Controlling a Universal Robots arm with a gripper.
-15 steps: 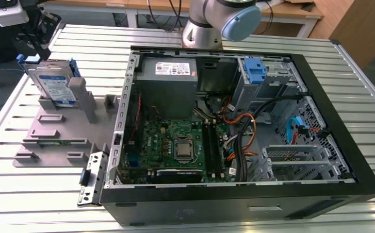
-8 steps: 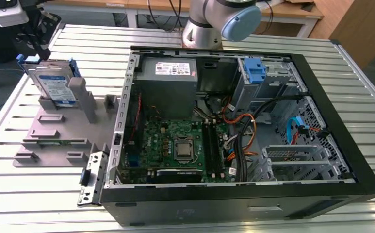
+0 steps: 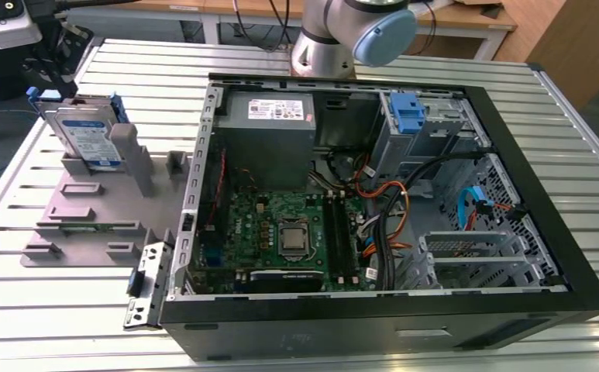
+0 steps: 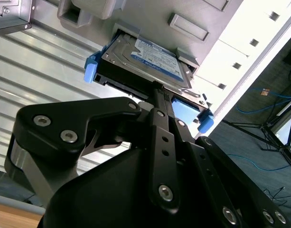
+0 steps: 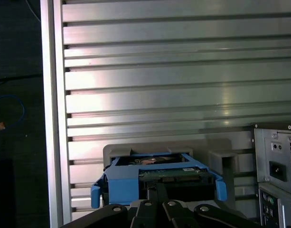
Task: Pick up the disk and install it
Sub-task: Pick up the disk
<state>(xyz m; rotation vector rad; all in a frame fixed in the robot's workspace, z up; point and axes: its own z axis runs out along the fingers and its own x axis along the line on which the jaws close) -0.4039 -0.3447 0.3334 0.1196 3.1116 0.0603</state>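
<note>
Second wrist view: end effector [image 4: 157, 89] at the disk's [image 4: 150, 59] blue-railed edge, grip impossible to tell, open slatted table [image 4: 41, 61] alongside.

Slatted table [image 3: 589, 225]: grey fixture [image 3: 82, 209], computer case [image 3: 382, 325].

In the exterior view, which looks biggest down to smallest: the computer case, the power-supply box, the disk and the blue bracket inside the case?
1. computer case, by far the largest
2. power-supply box
3. disk, close enough to number 2 that this pair is unsure
4. blue bracket, clearly the smallest
</note>
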